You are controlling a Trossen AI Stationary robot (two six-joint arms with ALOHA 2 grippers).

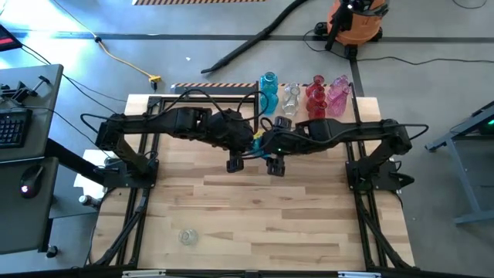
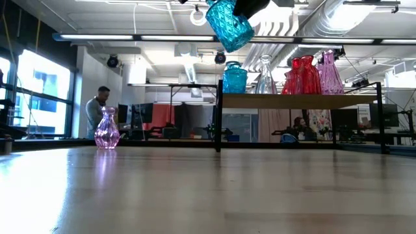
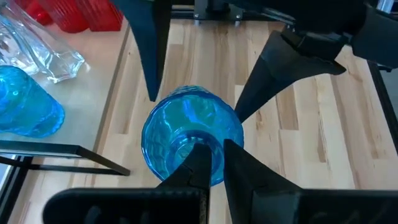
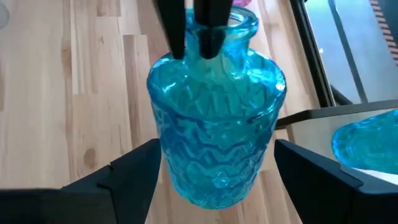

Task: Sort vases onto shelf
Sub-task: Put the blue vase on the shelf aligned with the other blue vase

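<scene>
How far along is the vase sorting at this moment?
Done: two blue vases, a clear one, a red pair and a pink one stand on the shelf. In hand: left gripper pinches another blue vase by its rim, right gripper open around its body. Left: a pink vase on the table.

- Grey concrete floor (image 1: 432,69) surrounds the pale wood surface (image 1: 262,224).
- An orange shop vacuum (image 1: 353,23) stands beyond the surface, its black hose (image 1: 258,37) trailing across the floor.
- Left of the surface: a keyboard (image 1: 9,127) (on a dark desk).
- Bright windows (image 2: 39,94), white ducts (image 2: 325,19) overhead.
- A person (image 2: 97,112) stands far back.
</scene>
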